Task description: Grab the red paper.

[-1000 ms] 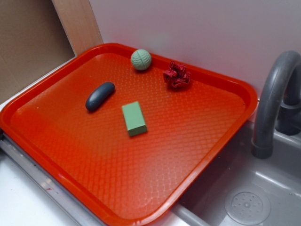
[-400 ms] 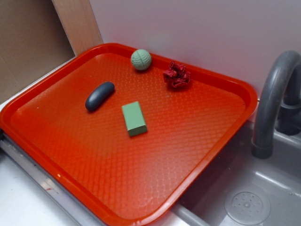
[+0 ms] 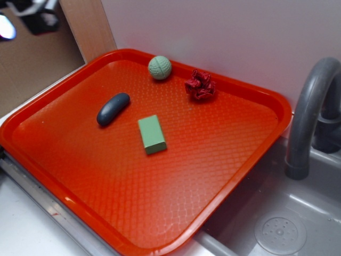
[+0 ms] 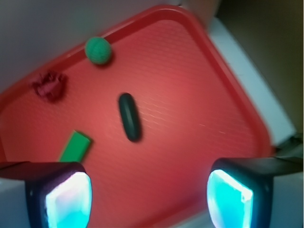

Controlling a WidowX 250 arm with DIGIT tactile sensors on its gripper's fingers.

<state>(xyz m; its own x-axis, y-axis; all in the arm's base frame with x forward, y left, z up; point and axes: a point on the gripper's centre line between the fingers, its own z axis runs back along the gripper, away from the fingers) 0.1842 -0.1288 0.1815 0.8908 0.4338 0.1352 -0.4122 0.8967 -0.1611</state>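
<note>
Red paper [image 3: 200, 85] seen as small crumpled wad near far rim of tray [image 3: 224, 181], well apart from green ball [image 3: 160, 68], dark oval [image 3: 113, 109], green block [image 3: 152, 134]. No long axis seen; wad lumpy, so no clear pointing way. Gripper [image 4: 149, 194] held high over near edge, jaws wide apart, nothing held. Wad best reached from straight above, jaws closed around folds, ball not bumped.

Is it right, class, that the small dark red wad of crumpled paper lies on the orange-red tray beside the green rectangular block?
Not quite. The exterior view shows the small dark red wad of crumpled paper on the orange-red tray beside the pale green ball, not the green rectangular block.
</note>
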